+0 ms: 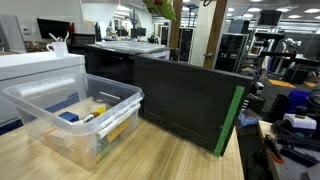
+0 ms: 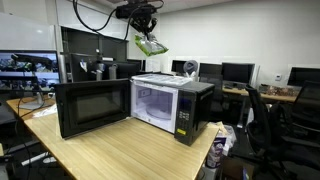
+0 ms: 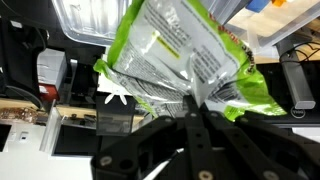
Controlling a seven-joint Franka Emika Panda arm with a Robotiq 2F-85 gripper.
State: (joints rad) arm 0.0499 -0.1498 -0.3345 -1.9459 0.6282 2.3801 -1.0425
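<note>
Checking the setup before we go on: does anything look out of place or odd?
The microwave door stands wide open, and a crumpled green-and-white bag dangles from the shut gripper high above it. Nothing looks spilled or broken.

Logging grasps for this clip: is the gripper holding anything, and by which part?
Yes: the gripper is shut on a green and white snack bag, pinching one crumpled edge.

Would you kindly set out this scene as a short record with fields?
grip: the gripper is shut on a green snack bag
bag position: raised in the air, above the microwave in an exterior view
door: the microwave door stands swung open
support: wooden table
also present: clear plastic bin holding small items
</note>
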